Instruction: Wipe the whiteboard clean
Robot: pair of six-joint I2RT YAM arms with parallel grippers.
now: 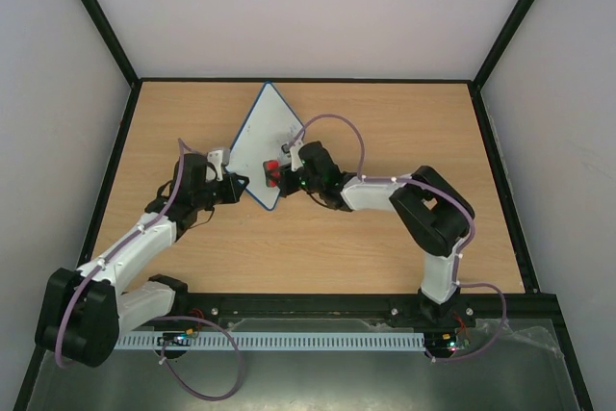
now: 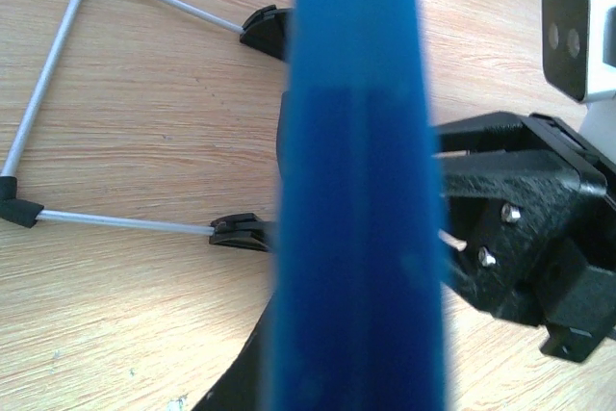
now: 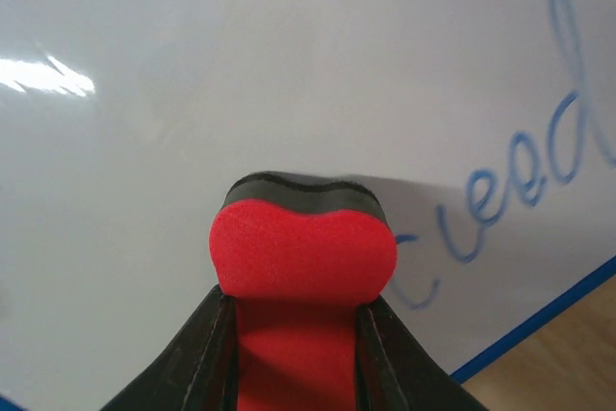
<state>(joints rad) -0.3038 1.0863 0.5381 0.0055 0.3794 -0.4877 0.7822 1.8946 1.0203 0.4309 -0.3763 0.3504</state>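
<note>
**Eraser pressed to the board, writing left on one side**

The wooden worktop (image 1: 385, 238) sits inside pale walls with a black frame, and both arms reach in toward its far edge. We see the whiteboard (image 1: 262, 137) there, a little left of the middle and nearer the far edge than the near one. It is raised off the wood, with one corner pointing at the far edge.

The left hand (image 1: 239, 184) is closed on the board's lower left side. In its wrist view the dark blue rim (image 2: 356, 190) fills the centre as a blurred upright band. Beyond the band a silver wire stand (image 2: 43, 93) with black corner pieces and feet lies on the wood.

The right hand (image 1: 282, 170) is clamped on a red eraser (image 3: 301, 252), holding it from both sides. The eraser's black felt face touches the white surface. To the right of the eraser we read looping blue handwriting (image 3: 520, 180), running up from the board's lower edge. To the left of the eraser the board looks plain white, with one glare streak.
</note>
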